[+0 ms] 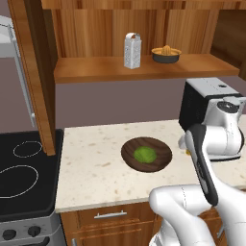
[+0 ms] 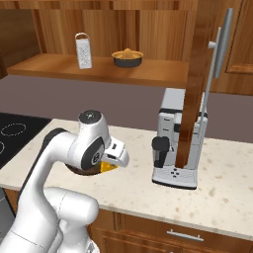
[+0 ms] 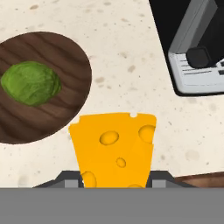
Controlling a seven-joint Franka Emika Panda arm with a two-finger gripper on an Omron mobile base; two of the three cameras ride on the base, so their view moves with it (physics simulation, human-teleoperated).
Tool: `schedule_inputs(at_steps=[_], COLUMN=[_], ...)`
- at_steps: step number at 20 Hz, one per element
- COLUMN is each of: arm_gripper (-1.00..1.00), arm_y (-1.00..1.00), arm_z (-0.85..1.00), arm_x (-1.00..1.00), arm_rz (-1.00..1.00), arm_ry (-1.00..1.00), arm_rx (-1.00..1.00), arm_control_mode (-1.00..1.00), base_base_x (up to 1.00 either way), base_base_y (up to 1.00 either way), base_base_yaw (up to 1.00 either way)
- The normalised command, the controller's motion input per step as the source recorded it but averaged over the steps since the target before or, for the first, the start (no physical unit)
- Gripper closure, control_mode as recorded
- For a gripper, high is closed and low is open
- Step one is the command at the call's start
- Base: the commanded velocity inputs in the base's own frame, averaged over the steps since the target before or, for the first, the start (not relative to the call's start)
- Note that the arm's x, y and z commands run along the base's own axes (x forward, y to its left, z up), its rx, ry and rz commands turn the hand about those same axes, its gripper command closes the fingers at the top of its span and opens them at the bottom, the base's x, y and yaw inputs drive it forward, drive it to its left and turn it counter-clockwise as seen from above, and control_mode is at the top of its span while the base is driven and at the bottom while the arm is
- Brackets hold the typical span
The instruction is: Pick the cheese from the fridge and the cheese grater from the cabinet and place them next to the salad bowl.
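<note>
My gripper [image 3: 116, 181] is shut on the cheese [image 3: 114, 148], an orange-yellow wedge with holes, held between the two finger tips low over the speckled counter. The cheese [image 2: 107, 168] hangs just right of the salad bowl [image 1: 161, 162], a wide dark wooden bowl [image 3: 65, 65] with a green mound of salad. The cheese grater [image 1: 132, 50] stands upright on the shelf of the open cabinet [image 1: 96, 69] above the counter; from the right it is the silver box [image 2: 83, 51]. The fridge is out of view.
A coffee machine [image 2: 178, 143] stands on the counter right of my hand, close by [image 3: 197, 48]. A small dark bowl with an orange item [image 1: 166, 54] sits beside the grater. Open cabinet doors [image 2: 197, 84] hang over the counter. A black stove [image 1: 24, 173] lies left.
</note>
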Motion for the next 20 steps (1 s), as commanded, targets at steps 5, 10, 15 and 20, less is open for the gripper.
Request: schedule_inputs(at_steps=[5,10,15,20], arm_gripper=[1.0,1.0,1.0,1.0], arm_y=[-0.16,-0.2,-0.22,-0.2], arm_z=[-0.47,-0.49,-0.4,-0.36], arm_x=[0.38,0.32,0.37,0.33], arm_rz=[0.0,0.0,0.0,0.0], arm_ry=[0.0,0.02,0.11,0.1], arm_rx=[-0.01,-0.04,0.0,0.01], arm_control_mode=[-1.0,-1.0,-1.0,-1.0], base_base_x=[0.0,0.0,0.0,0.0], base_base_y=[0.0,0.0,0.0,0.0], base_base_yaw=[0.0,0.0,0.0,0.0])
